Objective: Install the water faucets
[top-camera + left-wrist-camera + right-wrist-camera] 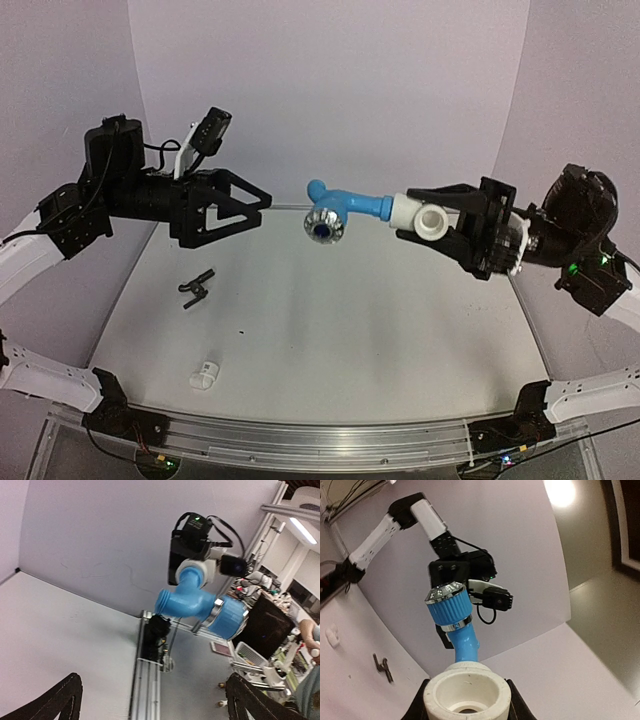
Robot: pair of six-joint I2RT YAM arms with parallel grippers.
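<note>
In the left wrist view the bottom edge crops the left gripper's fingers [62,700] to two dark tips. The right wrist view cuts the white fitting [467,695] off below, and it hides the stem end of the blue faucet [464,647]. The black part [197,289] on the table [400,340] is too small to name.

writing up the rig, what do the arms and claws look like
Both arms are white tubes near the base with bulky black joints further out. The left arm carries a loose black cable and a white camera bracket; the right arm shows a green light. The left claw and right claw have black open-frame fingers.
</note>
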